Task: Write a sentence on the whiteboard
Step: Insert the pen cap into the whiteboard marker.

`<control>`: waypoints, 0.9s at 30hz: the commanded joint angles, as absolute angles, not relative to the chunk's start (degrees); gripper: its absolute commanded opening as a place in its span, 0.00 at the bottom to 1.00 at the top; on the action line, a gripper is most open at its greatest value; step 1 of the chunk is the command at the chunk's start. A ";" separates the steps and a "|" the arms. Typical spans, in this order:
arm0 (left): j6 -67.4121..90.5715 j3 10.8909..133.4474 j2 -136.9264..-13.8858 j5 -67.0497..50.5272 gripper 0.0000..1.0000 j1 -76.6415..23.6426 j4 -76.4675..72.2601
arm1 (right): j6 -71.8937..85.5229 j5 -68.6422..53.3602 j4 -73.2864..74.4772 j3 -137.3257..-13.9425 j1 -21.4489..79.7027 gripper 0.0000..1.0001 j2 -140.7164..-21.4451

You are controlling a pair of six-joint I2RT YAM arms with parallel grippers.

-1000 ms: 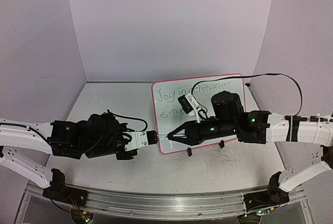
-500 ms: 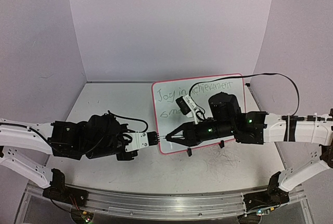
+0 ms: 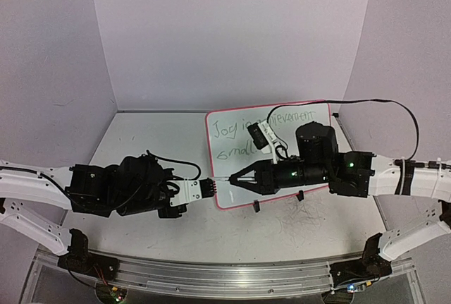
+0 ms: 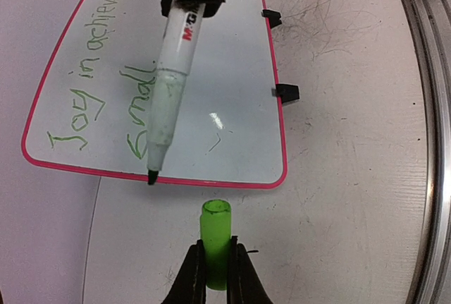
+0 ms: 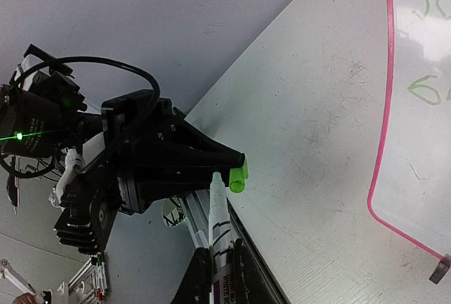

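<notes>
Left fingers [image 4: 199, 265]: clamped on green cap [image 4: 216, 233]
Right fingers [image 5: 203, 276]: clamped on marker [image 4: 169, 85]; tip near whiteboard [image 4: 232, 92] rim
Sentence [image 4: 84, 99]: green, two lines

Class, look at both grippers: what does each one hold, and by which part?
The left gripper pinches the green cap by the end opposite its open mouth. The right gripper grips the marker by its rear barrel, tip free.

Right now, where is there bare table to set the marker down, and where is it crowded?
Free: the far table between the left wall and the whiteboard, and the near strip between its clip feet and the rail. Crowded: the board's near-left corner, where the left end effector with the green cap faces the marker in the right end effector.
</notes>
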State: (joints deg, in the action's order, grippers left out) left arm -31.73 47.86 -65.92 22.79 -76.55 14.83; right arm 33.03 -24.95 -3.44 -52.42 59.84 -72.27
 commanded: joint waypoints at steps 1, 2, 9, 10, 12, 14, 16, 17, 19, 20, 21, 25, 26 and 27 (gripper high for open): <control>-32.23 47.69 -65.84 23.62 0.00 -76.77 12.76 | 32.84 -25.56 -5.65 -53.22 60.68 0.00 -74.55; -32.19 47.67 -65.79 23.64 0.00 -76.75 12.76 | 32.82 -25.52 -5.67 -53.30 60.73 0.00 -74.78; -32.17 47.58 -65.67 23.50 0.00 -76.80 12.74 | 33.05 -25.08 -5.44 -52.44 60.76 0.00 -74.97; -32.17 47.56 -65.66 23.47 0.00 -76.81 12.74 | 33.08 -24.96 -5.36 -52.32 60.77 0.00 -74.96; -32.25 47.59 -65.81 23.53 0.00 -76.76 12.74 | 33.04 -25.02 -5.30 -52.21 60.79 0.00 -74.88; -32.26 47.62 -65.84 23.55 0.00 -76.75 12.74 | 33.04 -25.08 -5.27 -52.21 60.74 0.00 -74.82; -32.30 47.55 -65.90 23.63 0.00 -76.75 12.74 | 32.88 -25.14 -5.26 -52.11 60.78 0.00 -74.72; -32.35 47.55 -65.89 23.64 0.00 -76.77 12.74 | 32.88 -25.16 -5.18 -52.04 60.81 0.00 -74.69; -32.40 47.53 -65.84 23.68 0.00 -76.77 12.74 | 32.85 -25.13 -5.12 -51.83 60.77 0.00 -74.52; -32.36 47.51 -65.85 23.76 0.00 -76.79 12.74 | 32.87 -25.10 -5.13 -51.68 60.81 0.00 -74.32; -32.37 47.46 -65.88 23.81 0.00 -76.77 12.74 | 32.93 -25.10 -5.09 -51.49 60.80 0.00 -74.09; -32.34 47.52 -66.03 23.82 0.00 -76.75 12.74 | 33.03 -25.07 -5.05 -50.90 60.75 0.00 -73.71; -32.37 47.54 -66.13 23.82 0.00 -76.79 12.74 | 33.00 -25.12 -5.05 -50.79 60.77 0.00 -73.73; -32.35 47.57 -66.16 23.82 0.00 -76.78 12.76 | 33.09 -25.10 -5.06 -50.66 60.79 0.00 -73.74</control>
State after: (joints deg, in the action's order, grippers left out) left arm -31.73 47.84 -65.99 22.81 -76.58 14.83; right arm 33.04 -25.08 -3.41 -51.15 60.49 -74.98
